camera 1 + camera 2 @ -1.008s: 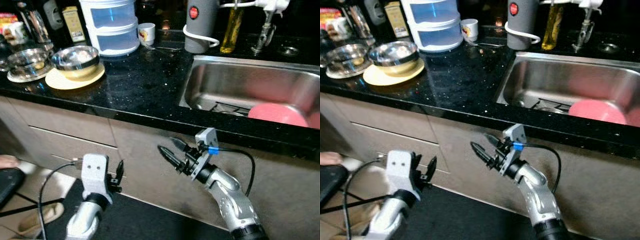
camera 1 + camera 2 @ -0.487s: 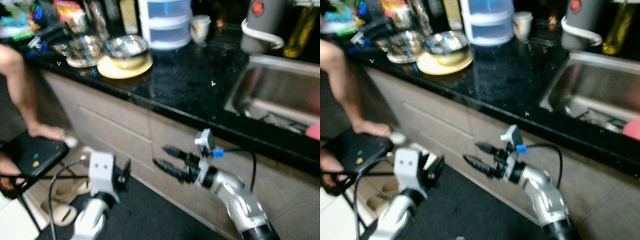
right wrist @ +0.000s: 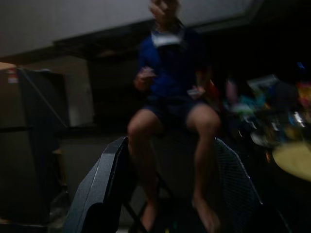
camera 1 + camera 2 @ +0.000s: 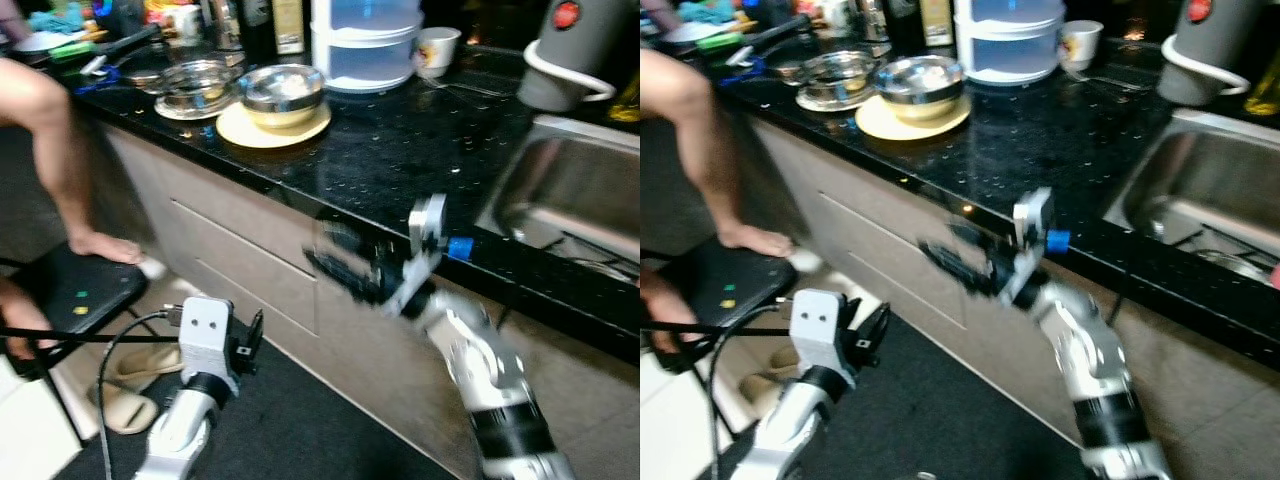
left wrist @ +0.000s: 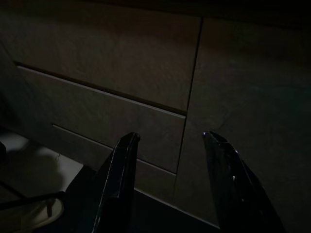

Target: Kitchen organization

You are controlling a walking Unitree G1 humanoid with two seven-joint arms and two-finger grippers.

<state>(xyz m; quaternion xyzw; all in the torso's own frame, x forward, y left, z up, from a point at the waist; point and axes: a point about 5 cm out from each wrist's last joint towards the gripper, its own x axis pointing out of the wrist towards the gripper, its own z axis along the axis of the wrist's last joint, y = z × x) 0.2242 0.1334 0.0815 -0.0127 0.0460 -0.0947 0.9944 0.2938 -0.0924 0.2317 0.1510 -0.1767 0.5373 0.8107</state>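
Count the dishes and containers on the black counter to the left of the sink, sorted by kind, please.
Steel bowl on the yellow plate: 1
Glass bowl: 1
Yellow plate: 1
White mug: 2
Plastic drawer unit: 1
Pale plate under the glass bowl: 1
Total: at least 7

Beyond the right gripper [image 4: 335, 262], the countertop [image 4: 400, 150] is glossy black speckled stone bearing a shiny steel bowl [image 4: 283, 93] on a matt yellow plate [image 4: 238, 128]. Beside it the sink [image 4: 560, 190] is brushed metal. Before the left gripper [image 5: 167, 145], the cabinet fronts [image 5: 121, 73] look matt and smooth.
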